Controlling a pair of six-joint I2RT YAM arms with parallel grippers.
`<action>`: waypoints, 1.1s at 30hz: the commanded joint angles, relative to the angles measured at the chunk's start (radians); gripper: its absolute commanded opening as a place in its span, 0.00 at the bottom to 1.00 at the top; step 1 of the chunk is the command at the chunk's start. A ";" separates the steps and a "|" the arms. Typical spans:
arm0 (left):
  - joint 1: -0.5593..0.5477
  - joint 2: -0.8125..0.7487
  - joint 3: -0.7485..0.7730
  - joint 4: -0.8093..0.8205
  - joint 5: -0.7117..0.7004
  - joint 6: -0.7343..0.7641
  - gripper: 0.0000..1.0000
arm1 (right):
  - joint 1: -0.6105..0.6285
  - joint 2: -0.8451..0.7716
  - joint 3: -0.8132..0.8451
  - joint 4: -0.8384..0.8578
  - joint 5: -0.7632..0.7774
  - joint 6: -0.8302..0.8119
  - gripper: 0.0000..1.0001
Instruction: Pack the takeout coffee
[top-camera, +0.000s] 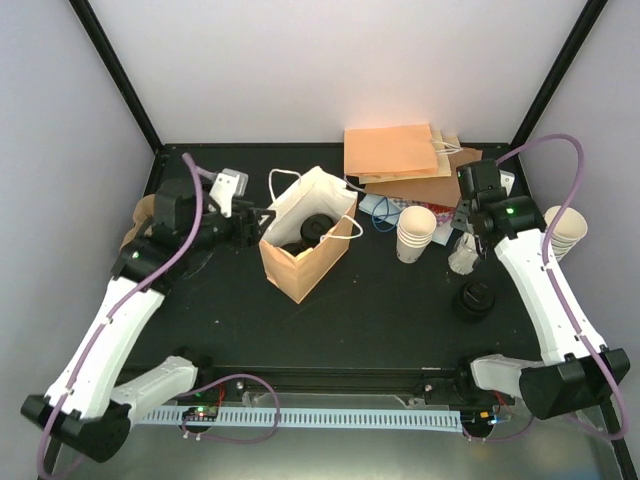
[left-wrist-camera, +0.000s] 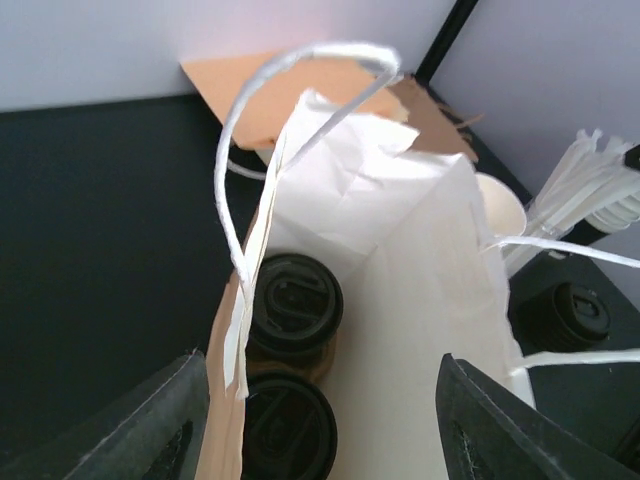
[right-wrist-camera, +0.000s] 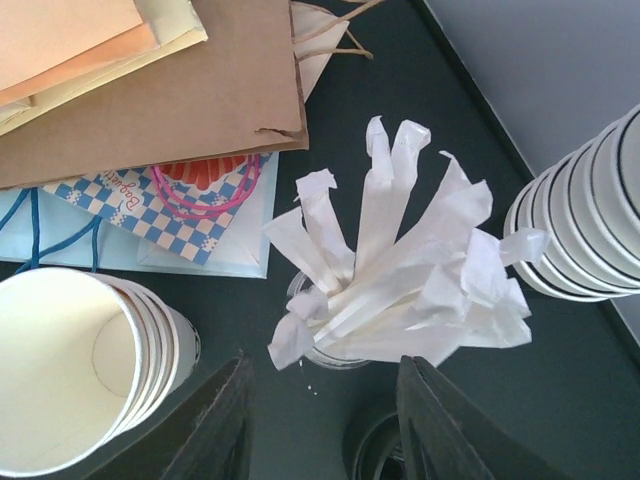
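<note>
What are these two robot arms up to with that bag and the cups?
They are packing takeout coffee. Two black-lidded cups sit inside the open paper bag, with the left gripper open at its edge. The right gripper hangs open over a holder of wrapped straws. One more lidded cup stands on the table nearby.

Three takeout coffees, each a paper cup closed by a round black plastic lid. The rear cup and front cup stand upright, close together, inside the open paper bag, showing only their lids. The third cup stands upright on the table, well apart, to the bag's right.
</note>
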 joint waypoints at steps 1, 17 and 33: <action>-0.004 -0.145 -0.054 0.034 -0.065 -0.018 0.65 | -0.015 0.024 0.012 0.038 -0.015 0.052 0.41; -0.004 -0.408 -0.236 0.068 -0.210 -0.025 0.73 | -0.016 0.094 0.010 0.060 0.034 0.132 0.37; -0.004 -0.435 -0.255 0.044 -0.240 0.022 0.74 | -0.016 0.109 -0.004 0.059 0.072 0.139 0.29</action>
